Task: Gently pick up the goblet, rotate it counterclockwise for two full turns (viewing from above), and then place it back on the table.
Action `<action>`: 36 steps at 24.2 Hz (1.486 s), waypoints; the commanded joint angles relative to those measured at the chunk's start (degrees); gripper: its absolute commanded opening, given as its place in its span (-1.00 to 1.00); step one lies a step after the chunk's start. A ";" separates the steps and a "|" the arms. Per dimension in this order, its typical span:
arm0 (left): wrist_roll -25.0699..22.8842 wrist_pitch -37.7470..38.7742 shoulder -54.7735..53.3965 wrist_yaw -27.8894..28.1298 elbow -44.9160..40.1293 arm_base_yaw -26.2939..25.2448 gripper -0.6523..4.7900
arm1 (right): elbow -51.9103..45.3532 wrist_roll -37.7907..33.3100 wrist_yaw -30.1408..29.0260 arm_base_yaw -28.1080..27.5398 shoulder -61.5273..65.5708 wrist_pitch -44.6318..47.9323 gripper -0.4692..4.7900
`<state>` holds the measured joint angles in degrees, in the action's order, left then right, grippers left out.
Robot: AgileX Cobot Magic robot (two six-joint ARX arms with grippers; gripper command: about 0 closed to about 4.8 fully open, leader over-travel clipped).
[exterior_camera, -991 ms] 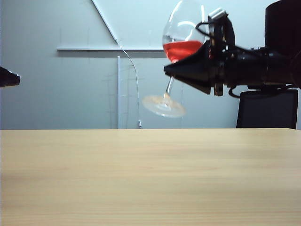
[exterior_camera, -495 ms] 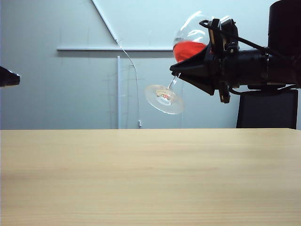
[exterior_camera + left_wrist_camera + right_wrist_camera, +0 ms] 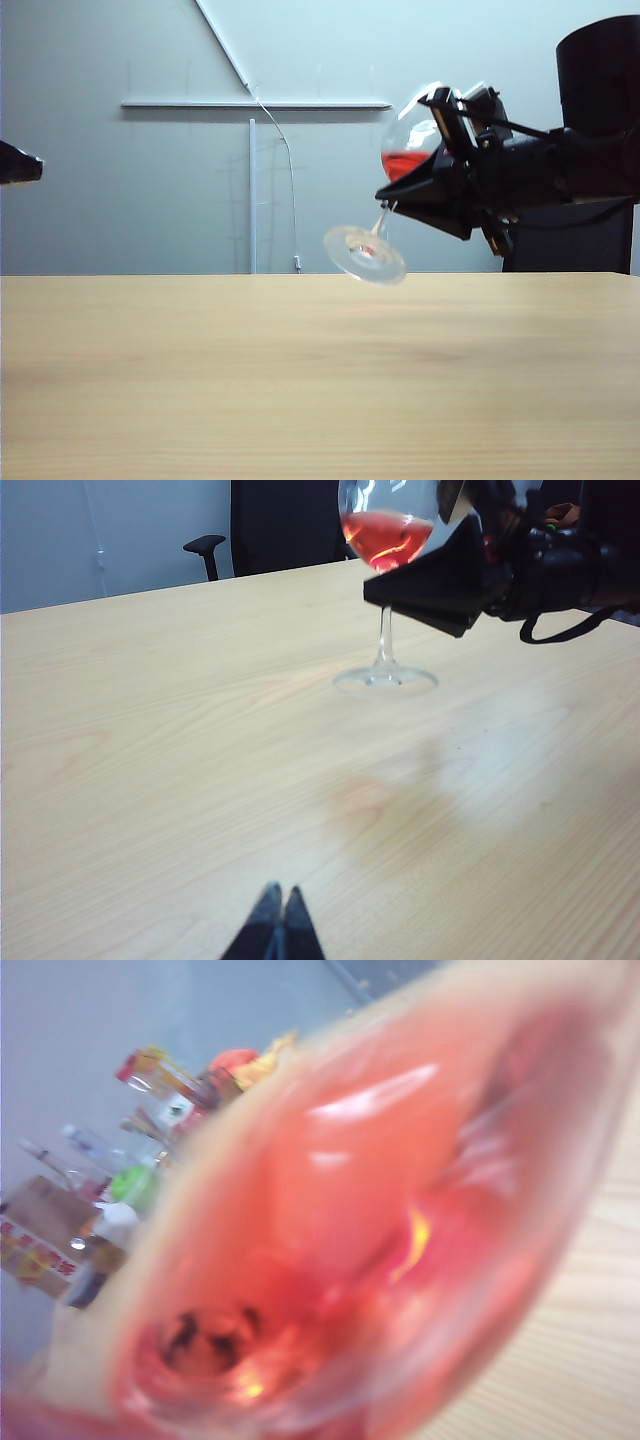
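One goblet (image 3: 400,195) was in the air above the table (image 3: 300,380), tilted, with its bowl leaning up toward the right arm and its round foot (image 3: 365,254) swung out to the left in the exterior view. The foot was clear of the tabletop. The bowl held red liquid (image 3: 404,163), filling only its lower part, and the liquid's surface lay level while the glass leaned. In the left wrist view the same goblet (image 3: 386,600) appeared over the far half of the table, stem (image 3: 385,645) bare below the grip.

The right gripper (image 3: 432,185) was clamped on the goblet by the stem, its black fingers nearly closed around the glass just below the bowl. The right wrist view was filled for the most part by the blurred bowl and red liquid (image 3: 340,1250), with wall and a clutter of things at the left and table at the right; the fingers themselves did not show there.

The left gripper (image 3: 277,930) had its two dark fingertips pressed together and held nothing, well above the table top, well apart from the goblet.

Count: one goblet, one table, two grippers. A dark chair (image 3: 565,240) stood behind the table, below the right arm.
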<state>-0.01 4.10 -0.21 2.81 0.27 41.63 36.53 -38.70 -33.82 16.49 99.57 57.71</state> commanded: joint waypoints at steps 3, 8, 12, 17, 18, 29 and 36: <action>0.00 -0.28 -0.13 -0.22 0.24 0.09 -0.78 | 0.57 3.67 2.16 0.15 -0.59 -2.19 -0.84; 0.00 -0.28 -0.13 -0.22 0.24 0.09 -0.78 | 2.91 8.31 5.53 1.81 -0.76 -8.41 -0.84; 0.00 -0.28 -0.13 -0.24 0.24 0.07 -0.78 | 4.35 12.94 10.38 3.80 -2.56 -14.36 -0.84; 0.00 -0.28 -0.13 -0.22 0.24 0.09 -0.78 | 6.14 19.96 17.99 5.68 -5.92 -24.09 -0.84; 0.00 -0.28 -0.13 -0.22 0.24 0.07 -0.78 | 6.45 20.57 18.60 5.68 -6.14 -25.24 -0.84; 0.00 -0.26 -0.13 -0.22 0.24 0.09 -0.78 | 17.66 32.50 22.14 8.96 -7.43 -45.94 -0.84; 0.00 -0.26 -0.13 -0.24 0.24 0.09 -0.78 | 23.06 44.48 22.21 10.62 -7.54 -58.25 -0.84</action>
<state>-0.01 4.10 -0.23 2.81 0.27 41.63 58.54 2.52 -10.94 26.65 92.84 -0.47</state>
